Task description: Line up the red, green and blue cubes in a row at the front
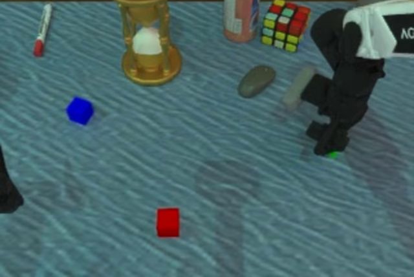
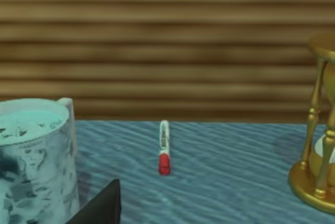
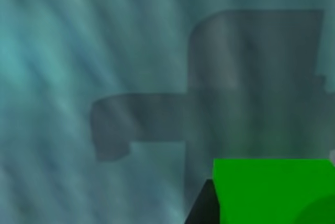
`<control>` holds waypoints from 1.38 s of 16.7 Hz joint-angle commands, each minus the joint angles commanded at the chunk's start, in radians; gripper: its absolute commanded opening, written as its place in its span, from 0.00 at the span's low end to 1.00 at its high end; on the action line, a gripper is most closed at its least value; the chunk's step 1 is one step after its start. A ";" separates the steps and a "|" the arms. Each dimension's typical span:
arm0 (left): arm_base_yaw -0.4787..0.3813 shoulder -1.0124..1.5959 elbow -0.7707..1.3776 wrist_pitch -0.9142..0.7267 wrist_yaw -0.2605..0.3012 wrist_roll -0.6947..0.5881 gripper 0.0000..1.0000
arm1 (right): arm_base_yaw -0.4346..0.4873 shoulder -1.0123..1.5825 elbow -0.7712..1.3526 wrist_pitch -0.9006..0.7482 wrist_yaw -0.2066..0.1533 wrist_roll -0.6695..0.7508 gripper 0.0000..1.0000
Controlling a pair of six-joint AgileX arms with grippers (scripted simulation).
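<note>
My right gripper is down on the green cube at the table's right; whether it is clamped I cannot tell. Three cubes, one per colour: red cube front centre, blue cube left. My left arm sits parked at the left edge.

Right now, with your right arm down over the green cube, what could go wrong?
1. The green cube is almost hidden under the right gripper, so a poor grip could go unnoticed.
2. The grey mouse and puzzle cube lie close by; a wide swing might knock them.
3. The red cube sits at the front and could be bumped during placing.
</note>
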 joint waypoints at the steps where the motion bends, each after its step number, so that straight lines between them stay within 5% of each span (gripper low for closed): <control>1: 0.000 0.000 0.000 0.000 0.000 0.000 1.00 | -0.001 -0.025 0.002 -0.016 -0.009 0.010 0.00; 9: 0.000 0.000 0.000 0.000 0.000 0.000 1.00 | 0.007 -0.113 0.122 -0.230 -0.010 0.008 0.00; 16: 0.000 0.000 0.000 0.000 0.000 0.000 1.00 | 0.018 -0.123 0.127 -0.243 -0.010 0.008 0.00; 23: 0.000 0.000 0.000 0.000 0.000 0.000 1.00 | 0.299 -0.191 0.064 -0.248 -0.012 -0.007 0.00</control>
